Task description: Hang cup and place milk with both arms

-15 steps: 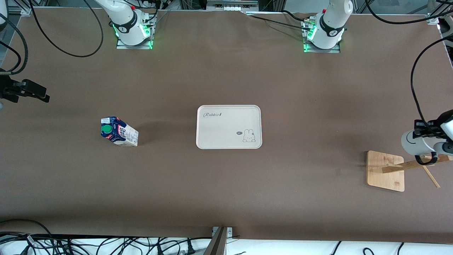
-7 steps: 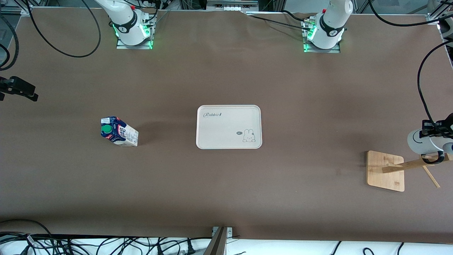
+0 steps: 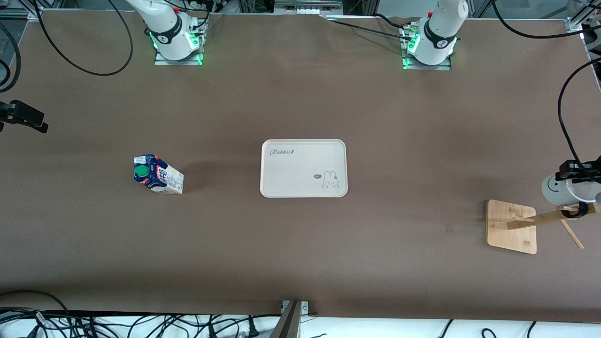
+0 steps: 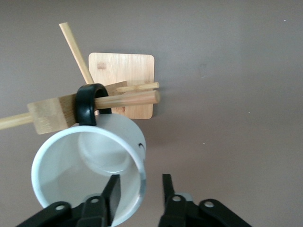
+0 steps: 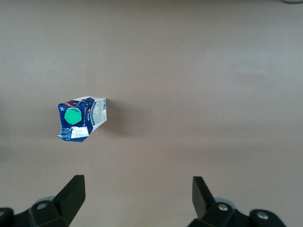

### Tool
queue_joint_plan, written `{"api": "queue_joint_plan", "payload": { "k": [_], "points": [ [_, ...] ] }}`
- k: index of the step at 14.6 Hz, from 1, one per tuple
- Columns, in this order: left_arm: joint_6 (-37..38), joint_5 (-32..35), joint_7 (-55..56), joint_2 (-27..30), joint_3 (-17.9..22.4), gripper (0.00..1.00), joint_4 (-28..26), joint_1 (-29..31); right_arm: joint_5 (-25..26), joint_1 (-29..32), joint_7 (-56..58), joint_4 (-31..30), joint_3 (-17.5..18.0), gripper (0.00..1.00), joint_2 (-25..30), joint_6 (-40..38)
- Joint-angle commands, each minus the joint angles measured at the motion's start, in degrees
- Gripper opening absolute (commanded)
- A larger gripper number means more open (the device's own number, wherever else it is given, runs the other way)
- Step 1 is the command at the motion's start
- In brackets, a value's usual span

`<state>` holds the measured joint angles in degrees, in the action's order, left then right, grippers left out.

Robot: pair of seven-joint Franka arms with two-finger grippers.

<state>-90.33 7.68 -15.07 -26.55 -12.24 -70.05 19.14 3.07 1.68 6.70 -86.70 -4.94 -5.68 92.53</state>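
Note:
The white cup [image 3: 555, 188] with a smiley face hangs by its black handle [image 4: 86, 105] on a peg of the wooden rack [image 3: 512, 226] at the left arm's end of the table. My left gripper [image 4: 140, 188] is open. One finger is inside the cup [image 4: 85, 165] and one outside, with gaps on both sides of the wall. The milk [image 3: 157, 174] stands on the table toward the right arm's end, green cap up. My right gripper [image 5: 137, 189] is open and empty, up over the table. The milk [image 5: 80, 118] is apart from it.
A cream tray [image 3: 291, 173] with a rabbit print lies in the middle of the table. The rack's base plate [image 4: 122, 71] and its slanted pegs [image 4: 75, 49] stand near the table's end. Cables run along the table's edges.
The cup and my left gripper have moved toward the left arm's end of the table, the handle sliding along the peg. My right gripper has drifted toward the table's edge.

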Motion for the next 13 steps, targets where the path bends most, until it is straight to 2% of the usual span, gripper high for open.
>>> {"api": "queue_joint_plan", "payload": {
  "k": [1,4,8,13],
  "points": [
    [1.8,-1.2,1.8,0.9,-2.2,1.00,0.9,-0.3,1.0,0.3,0.3,0.6,0.2,1.00,0.2,-2.5],
    [6.2,-0.4,9.5,2.4,-5.1,1.00,1.2,-1.9,1.4,0.4,0.4,0.6,-0.7,1.00,0.0,-2.6],
    [11.0,-0.1,20.8,4.3,-5.4,1.00,1.5,-8.4,1.3,0.2,0.4,0.6,-0.2,1.00,-0.1,-2.5],
    [11.0,-0.4,22.4,5.4,-5.0,1.00,1.2,-11.3,0.7,-1.2,1.0,0.7,-0.2,1.00,0.1,-2.6]
  ]
}}
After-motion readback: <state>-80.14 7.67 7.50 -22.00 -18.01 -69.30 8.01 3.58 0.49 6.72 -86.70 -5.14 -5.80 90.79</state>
